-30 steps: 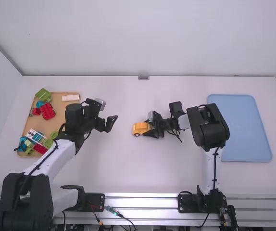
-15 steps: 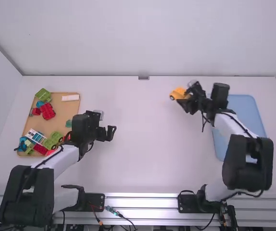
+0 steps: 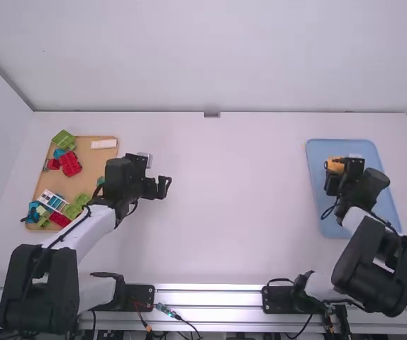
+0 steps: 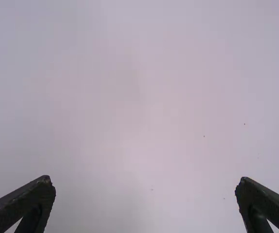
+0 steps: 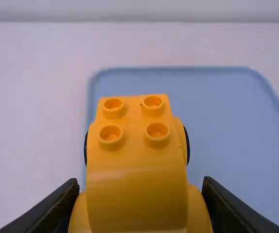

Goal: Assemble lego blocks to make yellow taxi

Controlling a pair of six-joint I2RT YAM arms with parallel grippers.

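Right arm (image 3: 377, 262) reaches up from its base with the elbow bent out to the right, and its wrist is over the blue tray (image 3: 320, 195). Right gripper (image 3: 336, 168) is closed on the yellow car (image 5: 137, 199), one finger at either side. Car is over the tray's far left part in the high view; can't tell if it touches the tray. Its studded end, four studs on top, points away from the wrist camera, long axis running the same way, dark wheel edges at both sides. Left arm (image 3: 83, 237) reaches up and right, with the left gripper (image 3: 161, 187) over the bench (image 3: 225, 248) just right of the tan tray (image 3: 90, 170), fingers wide apart and empty. Tan tray has red blocks (image 3: 69, 163), light green pieces, blue pieces, a white-and-blue block (image 3: 52, 200) and a white block (image 3: 104, 144); a green block (image 3: 64, 139) sits at its far left corner.
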